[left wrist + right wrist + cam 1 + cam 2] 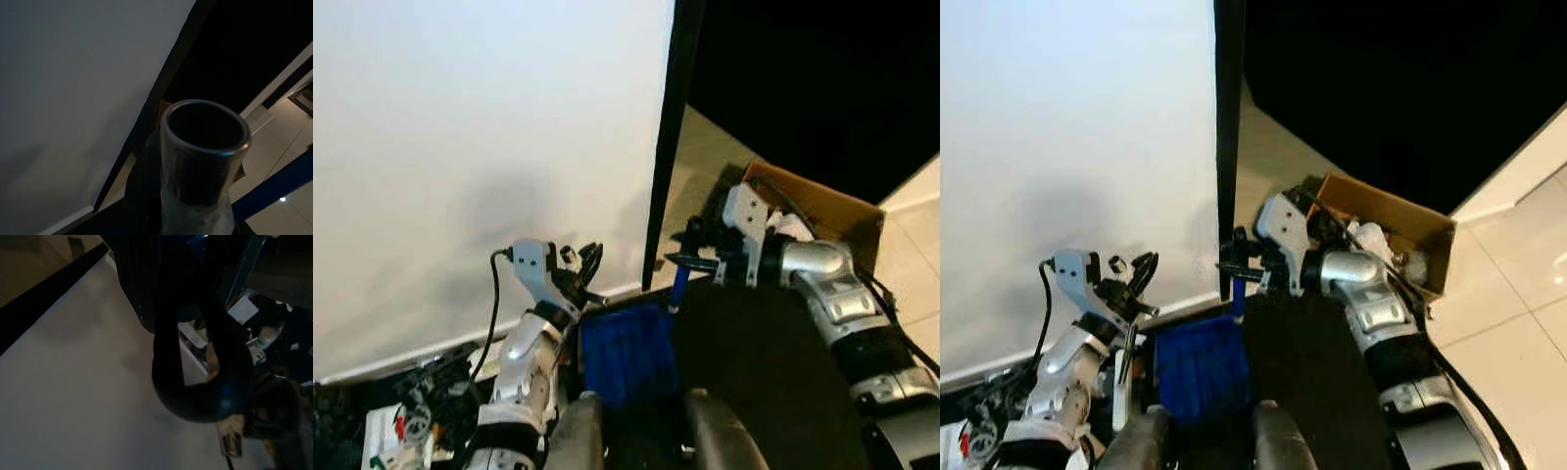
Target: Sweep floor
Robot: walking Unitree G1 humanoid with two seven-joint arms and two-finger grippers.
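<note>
A blue dustpan (625,354) hangs low in front of me, its thin blue handle (677,290) rising to my right gripper (693,260), which is shut on it. The right wrist view shows the handle's dark loop end (200,382) close up. My left gripper (581,270) is raised near the white wall (480,127) and is shut on a silver metal broom tube (204,147), whose open end faces the left wrist camera. The tube (1126,377) runs down beside my left arm. The broom's head is hidden.
A black vertical door frame (671,137) stands just behind the dustpan handle, with darkness beyond. An open cardboard box (827,208) of clutter sits behind my right arm. Cables and small items (411,421) lie at the lower left. Pale tiles (1518,294) spread to the right.
</note>
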